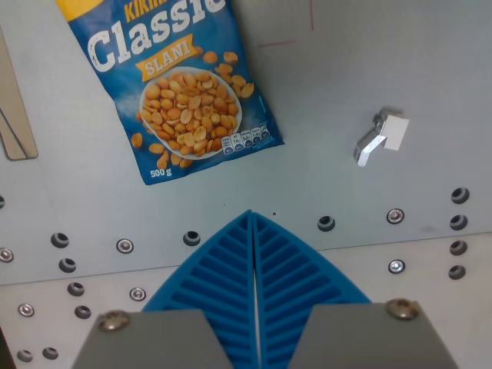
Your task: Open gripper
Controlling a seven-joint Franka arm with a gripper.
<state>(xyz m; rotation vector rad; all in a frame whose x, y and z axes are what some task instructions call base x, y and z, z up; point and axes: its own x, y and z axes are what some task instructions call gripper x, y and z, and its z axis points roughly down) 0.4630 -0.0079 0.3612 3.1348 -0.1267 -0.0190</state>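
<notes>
My gripper (pixel 253 216) fills the bottom of the wrist view. Its two blue ribbed fingers (pixel 215 277) are pressed flat together along a thin seam, with nothing between them. The tips hover over the bare grey table (pixel 346 92). A blue bag of salted peanuts (pixel 178 84) lies flat on the table above and to the wrist view's left of the fingertips, apart from them.
A small white and metal clip (pixel 381 135) lies to the wrist view's right. A beige strip (pixel 14 115) runs along the left edge. A row of screws and bolt holes (pixel 326 224) crosses the table by the fingertips, at a plate seam.
</notes>
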